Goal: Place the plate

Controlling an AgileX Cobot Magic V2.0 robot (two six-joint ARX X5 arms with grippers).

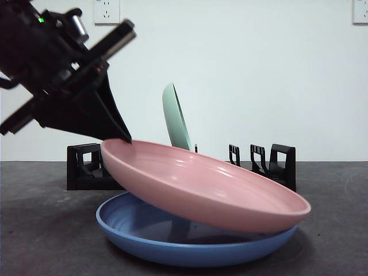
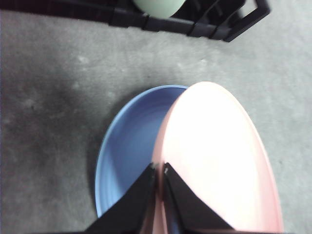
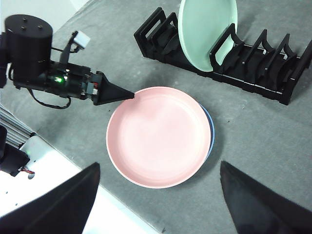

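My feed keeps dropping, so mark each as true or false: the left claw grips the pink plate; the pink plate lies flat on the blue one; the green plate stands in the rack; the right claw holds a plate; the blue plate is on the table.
1. The left claw grips the pink plate by its rim: true.
2. The pink plate lies flat on the blue plate: false, it is tilted, its gripped side raised.
3. The green plate stands in the rack: true.
4. The right claw holds a plate: false, it is open above the plates.
5. The blue plate is on the table: true.
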